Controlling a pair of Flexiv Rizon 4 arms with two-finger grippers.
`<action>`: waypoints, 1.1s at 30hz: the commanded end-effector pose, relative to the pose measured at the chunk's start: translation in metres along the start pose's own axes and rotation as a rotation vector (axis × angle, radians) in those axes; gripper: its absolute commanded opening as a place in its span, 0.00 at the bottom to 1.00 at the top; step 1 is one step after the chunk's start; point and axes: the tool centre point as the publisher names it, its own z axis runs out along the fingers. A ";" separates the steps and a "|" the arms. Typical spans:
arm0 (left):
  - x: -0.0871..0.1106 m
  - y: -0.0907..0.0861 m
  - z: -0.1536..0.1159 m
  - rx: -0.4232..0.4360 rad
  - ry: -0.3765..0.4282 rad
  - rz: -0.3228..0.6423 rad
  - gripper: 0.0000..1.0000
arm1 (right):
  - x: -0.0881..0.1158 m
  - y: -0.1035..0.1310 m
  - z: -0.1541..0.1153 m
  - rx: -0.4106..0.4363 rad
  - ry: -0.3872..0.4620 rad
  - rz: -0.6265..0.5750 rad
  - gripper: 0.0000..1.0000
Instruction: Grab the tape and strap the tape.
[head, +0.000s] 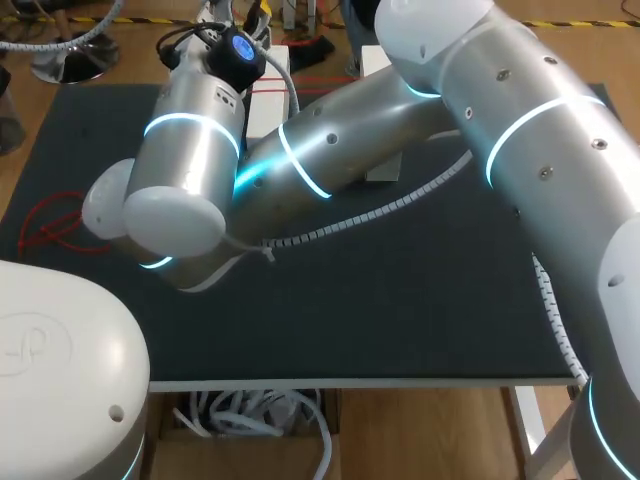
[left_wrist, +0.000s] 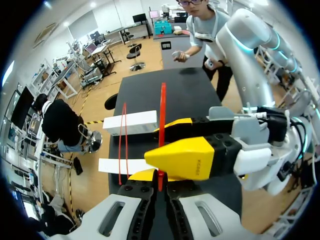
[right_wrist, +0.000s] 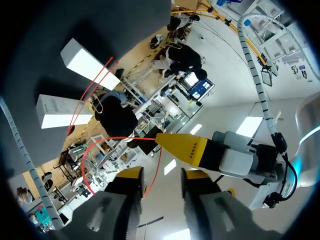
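**Right fingers open around a tape the left already pinches**

The dark table (head: 400, 300) carries everything. My right arm (head: 540, 130) comes in from the right and crosses past the middle, and my left arm (head: 190, 150) is raised at the left. Toward the table's far side lie the white boxes (left_wrist: 131, 122), side by side with a gap between them. A red band (left_wrist: 162, 110) runs across both boxes, and a separate loop of red tape is at the two grippers held close together in the air.

The left gripper (left_wrist: 160, 186) has its fingers drawn almost together, with the tape passing straight between them. I judge it to be gripping the tape. The right gripper (right_wrist: 162, 175) has its fingers well apart. The tape crosses that gap nearer one finger and is not pinched, so this gripper holds nothing.

The step in hand looks like the right gripper taking its own hold on the tape just beside the left's. To do it well:

- Centre the tape in the gap before closing.
- Close on the tape's flat faces, not its edge.
- Keep the left pinch firm until the right one bites.
- Mind the yellow tips, which are near enough to knock together.
- Pull along the tape's own line.

Counted: one table, two arms, two grippers, two white boxes, and one tape between the grippers. A red tangle (head: 50, 225) also lies at the table's left edge, and I cannot tell whether it belongs to the same tape.
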 end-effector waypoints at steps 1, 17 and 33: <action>0.000 -0.001 -0.001 -0.004 0.002 0.000 0.00 | -0.001 -0.010 -0.005 -0.017 0.007 0.003 0.31; 0.000 -0.001 -0.001 -0.004 0.002 0.000 0.00 | -0.001 -0.054 -0.031 -0.021 0.009 0.055 0.31; 0.000 -0.001 -0.001 -0.004 0.002 0.000 0.00 | 0.021 -0.147 -0.018 0.037 0.068 0.063 1.00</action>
